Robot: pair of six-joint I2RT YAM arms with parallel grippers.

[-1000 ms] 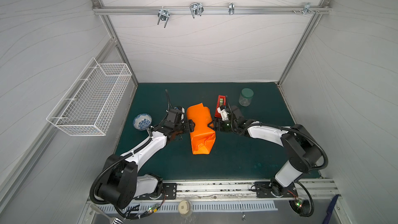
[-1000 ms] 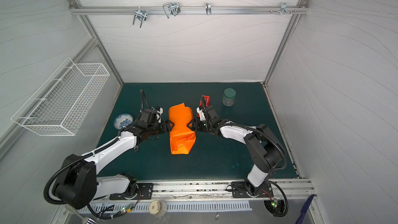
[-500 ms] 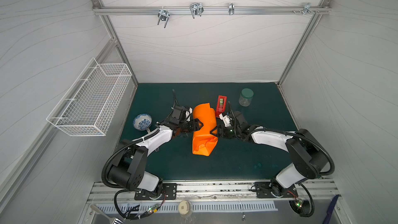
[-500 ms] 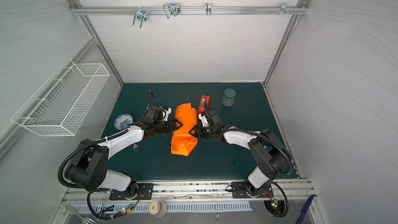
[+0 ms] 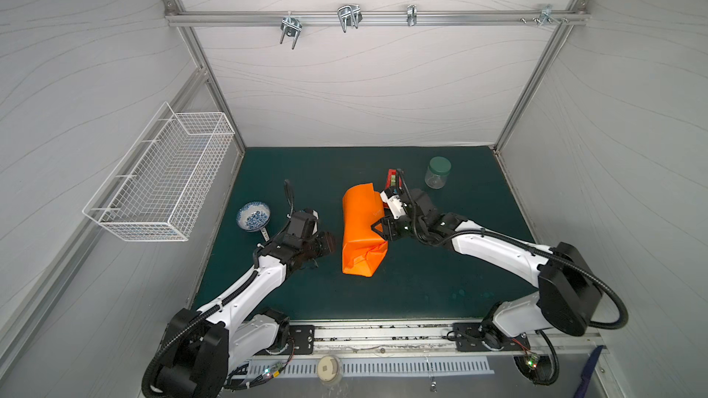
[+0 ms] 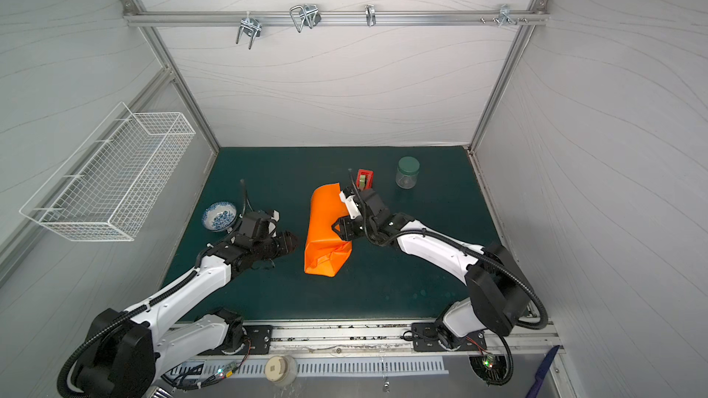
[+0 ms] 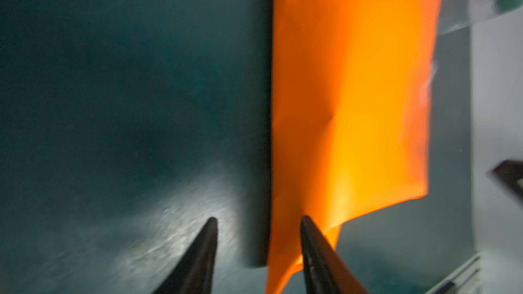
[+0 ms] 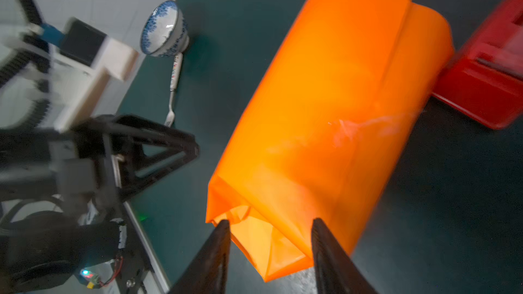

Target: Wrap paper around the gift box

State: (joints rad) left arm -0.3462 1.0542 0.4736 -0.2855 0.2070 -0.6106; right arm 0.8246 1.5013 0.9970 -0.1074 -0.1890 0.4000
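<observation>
Left gripper has backed away, jaws apart, empty | right gripper, jaws apart, now beside thin orange paper sheet mid-worktop; gift box unseen, presumably inside | press near-end flaps flat, gently.

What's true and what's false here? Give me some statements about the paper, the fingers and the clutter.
The paper lies folded on the mat. True.
The jar has a red lid. False: the jar has a green lid.
The left fingers grip the paper. False: the left fingers stand apart beside it, empty.
A fork lies beside the bowl. True.
The tape dispenser sits in the wire basket. False: the tape dispenser stands on the mat beside the paper.
</observation>
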